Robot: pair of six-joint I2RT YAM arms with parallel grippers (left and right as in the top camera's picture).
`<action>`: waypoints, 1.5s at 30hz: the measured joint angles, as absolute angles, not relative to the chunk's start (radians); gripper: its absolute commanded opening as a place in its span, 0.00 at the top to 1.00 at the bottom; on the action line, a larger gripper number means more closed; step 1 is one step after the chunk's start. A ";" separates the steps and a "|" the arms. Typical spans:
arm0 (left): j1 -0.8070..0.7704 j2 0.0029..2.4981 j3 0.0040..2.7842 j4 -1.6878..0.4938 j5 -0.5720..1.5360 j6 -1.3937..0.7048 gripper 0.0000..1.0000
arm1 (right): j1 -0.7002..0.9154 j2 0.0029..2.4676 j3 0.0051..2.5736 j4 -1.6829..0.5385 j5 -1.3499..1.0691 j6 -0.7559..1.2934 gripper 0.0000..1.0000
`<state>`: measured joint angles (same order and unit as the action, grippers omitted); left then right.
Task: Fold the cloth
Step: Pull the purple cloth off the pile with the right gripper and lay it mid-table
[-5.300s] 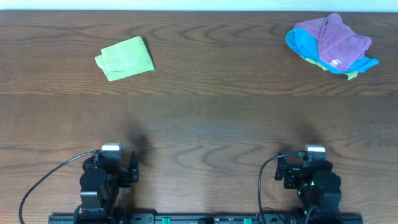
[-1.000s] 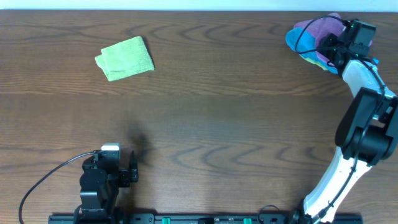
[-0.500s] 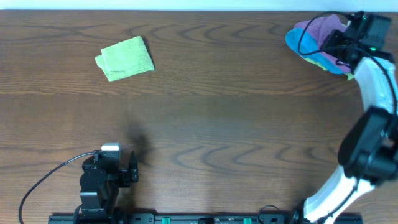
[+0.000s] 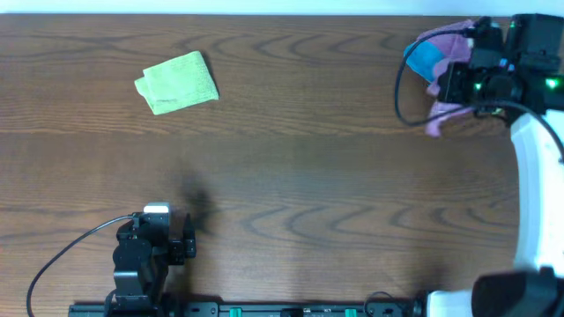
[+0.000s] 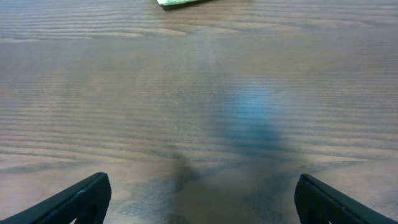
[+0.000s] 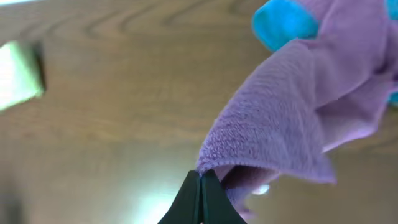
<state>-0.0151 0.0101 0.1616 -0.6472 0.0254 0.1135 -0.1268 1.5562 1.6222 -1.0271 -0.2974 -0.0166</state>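
Note:
A purple cloth (image 4: 437,116) hangs from my right gripper (image 4: 448,88) at the table's far right, lifted off the pile. In the right wrist view the gripper (image 6: 200,177) is shut on a corner of the purple cloth (image 6: 292,118), which drapes up and to the right. A blue cloth (image 4: 424,58) lies just behind it, and it also shows in the wrist view (image 6: 283,18). My left gripper (image 4: 187,239) rests at the near left edge. Its jaws (image 5: 202,185) stand wide open over bare wood, holding nothing.
A folded green cloth (image 4: 178,82) lies at the far left, and its edge shows in the left wrist view (image 5: 180,2). It appears blurred in the right wrist view (image 6: 18,74). The right arm's cable (image 4: 401,88) loops left of the gripper.
My right gripper has pulled the purple cloth up and off the pile after moving toward the back of the table. The left arm has not moved.

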 measured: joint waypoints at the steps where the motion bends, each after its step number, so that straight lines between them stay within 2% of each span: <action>1: -0.015 0.010 0.162 -0.647 0.025 0.113 0.05 | -0.115 1.534 1.622 -1.049 -0.297 -0.022 0.99; 8: -0.015 0.010 0.162 -0.647 0.025 0.113 0.05 | 0.039 1.352 1.622 -1.179 -0.305 -0.046 0.98; 14: -0.015 0.010 0.162 -0.647 0.025 0.114 0.05 | 0.252 1.304 1.622 -1.230 -0.330 -0.025 0.99; 21: -0.015 0.010 0.162 -0.647 0.025 0.113 0.05 | 0.544 1.319 1.622 -1.134 -0.352 0.045 0.98; 26: -0.015 0.010 0.162 -0.647 0.025 0.113 0.05 | 0.683 1.399 1.623 -1.029 -0.367 0.070 0.99; 33: -0.015 0.010 0.162 -0.647 0.025 0.113 0.05 | 0.672 1.569 1.622 -0.949 -0.339 0.076 0.99; 39: -0.015 0.010 0.162 -0.647 0.025 0.113 0.05 | 0.518 1.577 1.622 -0.937 -0.205 0.041 0.97; 41: -0.015 0.010 0.162 -0.647 0.025 0.113 0.05 | 0.435 1.578 1.622 -0.928 -0.179 0.021 0.83; 42: -0.015 0.010 0.162 -0.647 0.025 0.114 0.05 | 0.382 1.578 1.622 -0.922 -0.165 -0.001 0.70; 43: -0.015 0.010 0.162 -0.647 0.025 0.113 0.05 | 0.342 1.581 1.622 -0.918 -0.149 -0.005 0.51; 44: -0.015 0.010 0.162 -0.647 0.025 0.113 0.05 | 0.304 1.586 1.622 -0.915 -0.126 -0.016 0.25; 45: -0.015 0.010 0.162 -0.647 0.025 0.113 0.05 | 0.264 1.599 1.622 -0.908 -0.094 -0.025 0.17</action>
<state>-0.0151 0.0101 0.1616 -0.6468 0.0250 0.1135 0.2638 1.5986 1.6222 -0.9081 -0.0940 -0.0246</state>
